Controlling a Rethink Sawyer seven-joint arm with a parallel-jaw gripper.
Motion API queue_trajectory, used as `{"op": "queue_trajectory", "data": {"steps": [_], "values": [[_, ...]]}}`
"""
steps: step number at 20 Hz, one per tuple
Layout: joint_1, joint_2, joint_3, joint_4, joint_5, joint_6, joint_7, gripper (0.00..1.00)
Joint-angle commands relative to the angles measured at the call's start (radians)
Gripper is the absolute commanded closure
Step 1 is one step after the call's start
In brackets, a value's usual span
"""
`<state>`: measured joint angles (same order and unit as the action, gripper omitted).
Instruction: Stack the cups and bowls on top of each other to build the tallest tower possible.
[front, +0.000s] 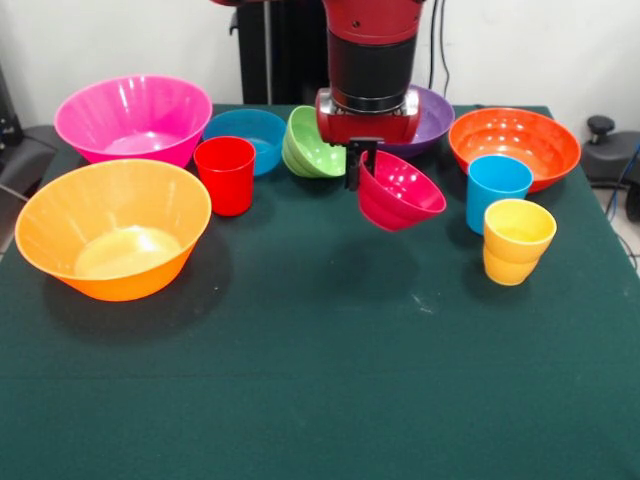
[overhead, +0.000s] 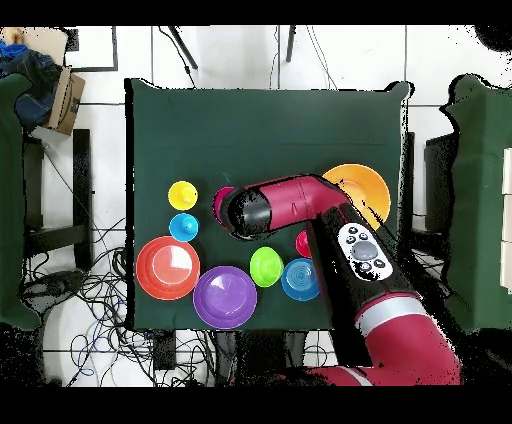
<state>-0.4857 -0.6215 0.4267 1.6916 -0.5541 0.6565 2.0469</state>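
My gripper (front: 362, 170) is shut on the rim of the small crimson-pink bowl (front: 400, 192) and holds it tilted above the green table (front: 320, 380). In the overhead view only the bowl's edge (overhead: 219, 204) shows beside the arm's wrist. Behind stand the green bowl (front: 308, 145), tipped on its side, the small blue bowl (front: 247, 135) and the purple bowl (front: 434, 118). The red cup (front: 225, 175) stands left of the gripper. The sky-blue cup (front: 497, 188) and the yellow cup (front: 517, 240) stand to its right. The orange bowl (front: 515, 145) is at the back right.
The large pink bowl (front: 133, 118) and the large yellow-orange bowl (front: 112, 228) stand at the left. Cables and other green-covered tables surround the table (overhead: 260, 130) in the overhead view.
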Motion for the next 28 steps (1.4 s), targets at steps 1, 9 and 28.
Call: {"op": "queue_trajectory", "data": {"steps": [1,9,28], "values": [[0.006,0.031,-0.035,-0.063,-0.062,0.016,-0.054,1.0],[-0.027,0.062,-0.014,-0.086,-0.061,0.026,-0.108,1.0],[-0.069,0.107,0.017,-0.16,-0.059,0.078,-0.189,1.0]]}}
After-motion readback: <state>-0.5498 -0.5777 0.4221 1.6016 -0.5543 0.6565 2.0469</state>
